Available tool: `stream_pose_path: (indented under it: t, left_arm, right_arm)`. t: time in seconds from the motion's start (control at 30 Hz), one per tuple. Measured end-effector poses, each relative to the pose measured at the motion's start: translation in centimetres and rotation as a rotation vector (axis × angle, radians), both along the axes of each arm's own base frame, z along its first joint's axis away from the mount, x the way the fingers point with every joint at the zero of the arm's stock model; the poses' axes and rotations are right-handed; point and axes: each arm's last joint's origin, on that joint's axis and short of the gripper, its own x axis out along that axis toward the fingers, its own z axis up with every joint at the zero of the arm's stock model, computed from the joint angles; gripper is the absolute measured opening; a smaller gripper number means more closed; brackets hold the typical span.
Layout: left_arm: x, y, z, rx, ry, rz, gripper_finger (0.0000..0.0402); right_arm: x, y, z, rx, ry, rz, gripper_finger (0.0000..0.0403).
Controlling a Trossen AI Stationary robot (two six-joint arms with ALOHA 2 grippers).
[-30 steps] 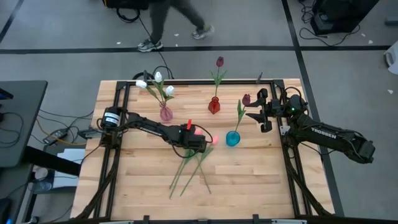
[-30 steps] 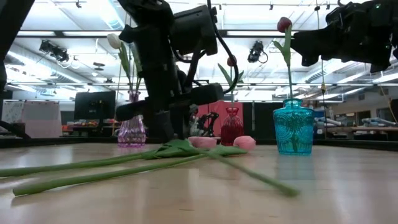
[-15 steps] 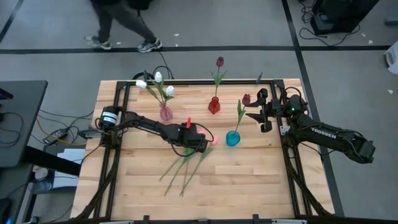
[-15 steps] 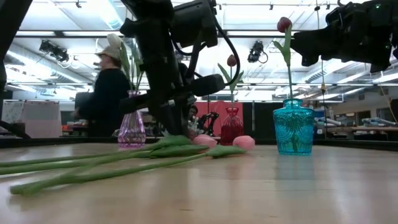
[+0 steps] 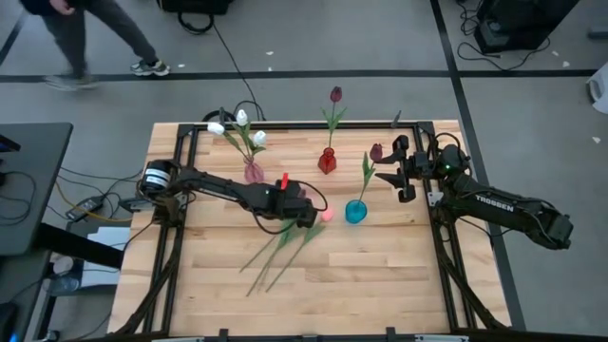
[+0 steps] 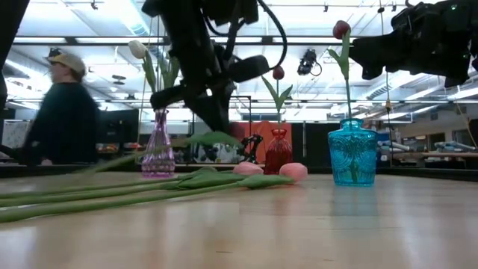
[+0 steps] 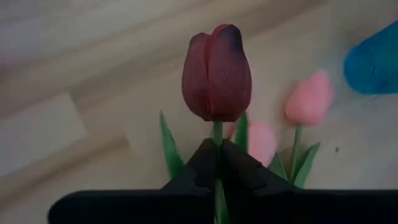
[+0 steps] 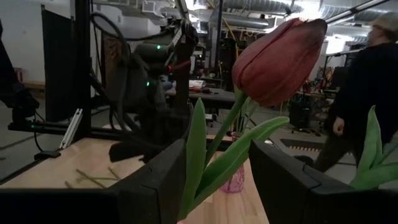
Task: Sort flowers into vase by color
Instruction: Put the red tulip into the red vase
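Observation:
My left gripper (image 5: 296, 213) is over the middle of the table, shut on a dark red tulip (image 7: 216, 73). Two pink tulips (image 5: 326, 216) lie on the wood under it, heads (image 6: 293, 171) toward the teal vase (image 5: 355, 211), stems (image 5: 271, 261) toward the near edge. My right gripper (image 5: 391, 171) hangs open at the right. Its fingers (image 8: 163, 177) stand on either side of the dark red tulip (image 8: 277, 59) whose stem sticks into the teal vase (image 6: 352, 153). White tulips stand in the clear pinkish vase (image 5: 254, 173). One dark red tulip stands in the red vase (image 5: 327, 161). My left gripper pinches the dark red tulip's stem (image 7: 217, 132) just under the head, between the two fingertips. The head stands up past the fingertips. In the low view a leaf (image 6: 213, 138) and the stem (image 6: 127, 158) are off the wood, and the stem slants down toward the table.
A black frame (image 5: 180, 152) runs around the wooden table top. The three vases stand in a row across the far half. A person (image 5: 76, 33) walks on the floor beyond the far edge and shows in the low view (image 6: 63, 112).
My left gripper has risen from the table with the dark red tulip. The leaf and upper stem have come off the wood, and the stem's free end has swung toward the table's left. The two pink tulips stay down. The person has walked left.

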Motion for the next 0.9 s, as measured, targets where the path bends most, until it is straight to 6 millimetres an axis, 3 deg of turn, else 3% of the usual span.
stream_pose_path:
  t: [0.37,0.6,0.77,0.9]
  left_arm:
    - [1.7,0.4,4.4,0.259,-0.05,-0.133,0.0019]
    - [3.0,1.0,9.4,0.678,0.003,-0.206,0.0019]
    - [4.4,2.8,12.0,0.914,-0.043,-0.091,0.0019]
    - [5.5,5.4,14.2,1.017,-0.139,-0.185,0.0019]
  right_arm:
    - [0.0,0.0,-0.1,0.004,0.005,0.001,0.0187]
    - [0.0,0.0,0.0,0.002,0.003,-0.001,0.0187]
    - [0.0,0.0,0.0,0.001,0.001,-0.001,0.0187]
    - [0.0,0.0,0.0,0.001,0.001,-0.001,0.0187]
